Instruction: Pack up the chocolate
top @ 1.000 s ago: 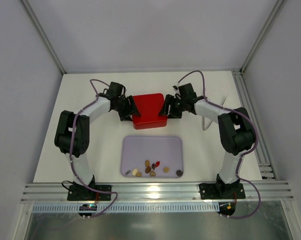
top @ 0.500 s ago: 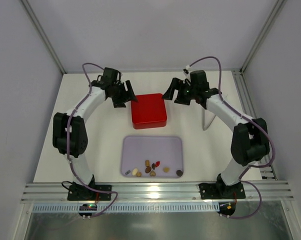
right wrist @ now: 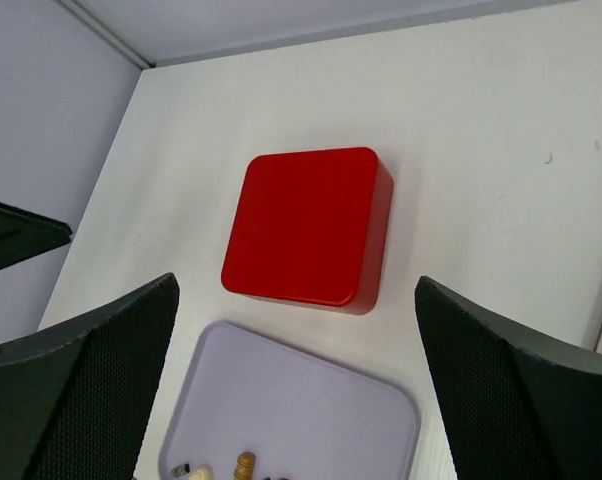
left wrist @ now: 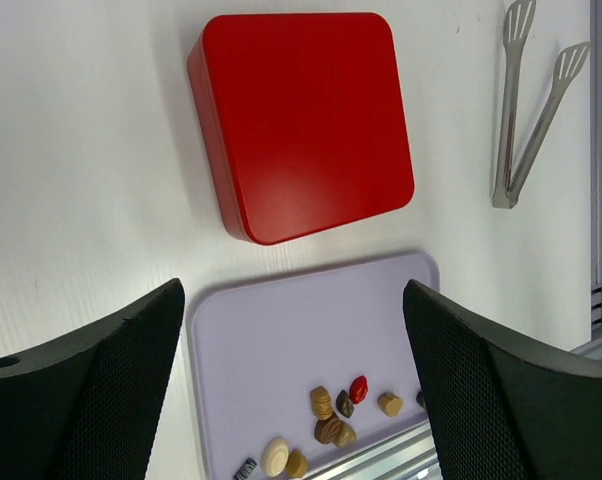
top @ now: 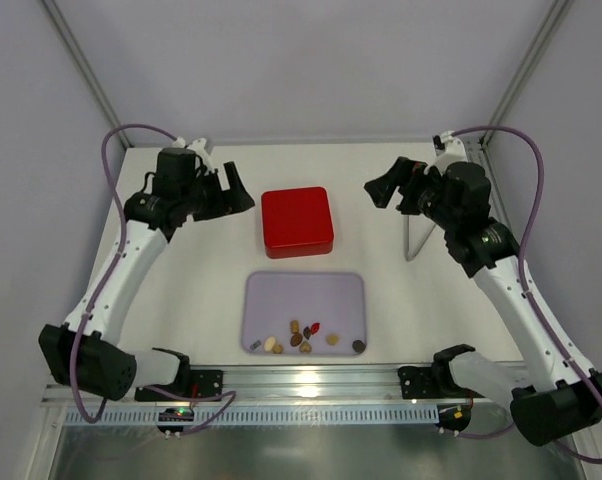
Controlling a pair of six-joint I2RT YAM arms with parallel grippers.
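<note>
Chocolate (top: 303, 337) at near edge of lilac tray (top: 301, 295), red box (top: 297, 221) beyond far edge

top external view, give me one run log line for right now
left gripper open, empty | right gripper open, empty | red box closed, untouched | chocolates loose on lilac tray, near end

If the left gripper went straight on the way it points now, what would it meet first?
Most likely the red box, which lies ahead of the open left gripper, though the gripper's height above the box is unclear.
</note>
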